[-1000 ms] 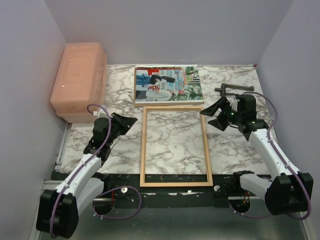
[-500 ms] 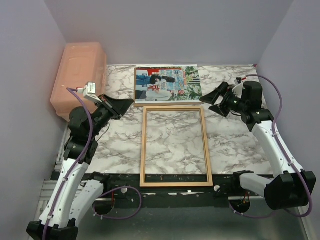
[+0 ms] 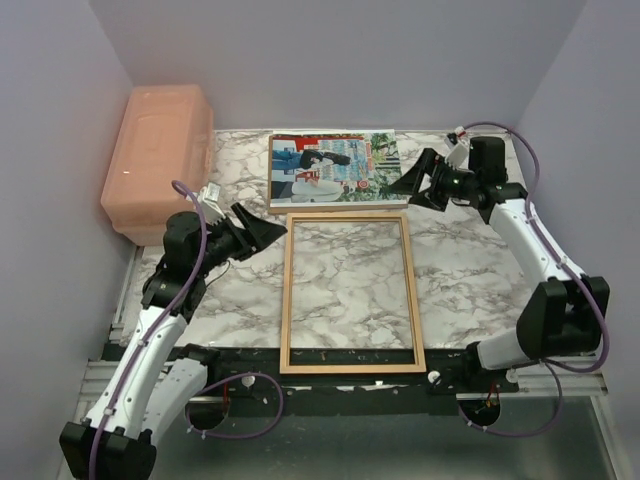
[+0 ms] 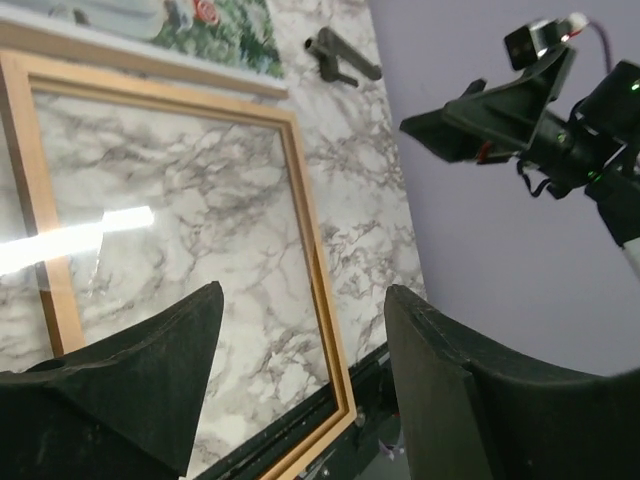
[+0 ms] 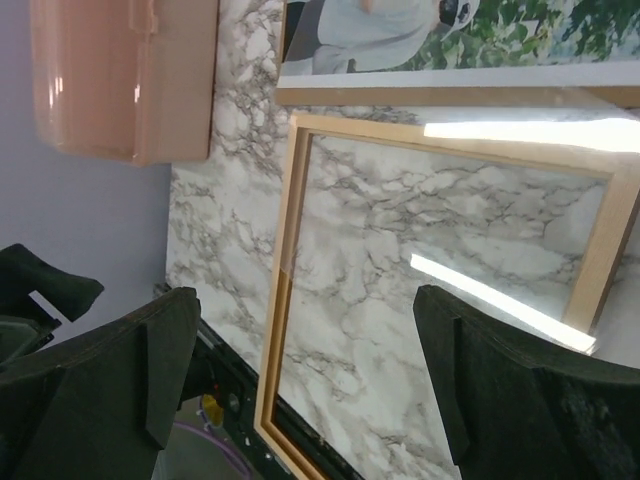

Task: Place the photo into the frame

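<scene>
Both arms share one build: smooth white link shells set between chunky matte-black joint housings. A thin purple cable (image 3: 205, 250) loops along the left arm (image 3: 150, 345), and a matching lead (image 3: 497, 124) arcs over the right arm (image 3: 535, 245). The left hand (image 3: 262, 228) and right hand (image 3: 412, 178) are all black, with broad, wedge-shaped fingers (image 5: 500, 390). A small white plug (image 4: 575, 20) tops the right wrist, and a green light (image 4: 632, 88) glows nearby.

Probably lab booth: plain walls (image 3: 330, 60), marbled tabletop (image 3: 470, 285)
</scene>
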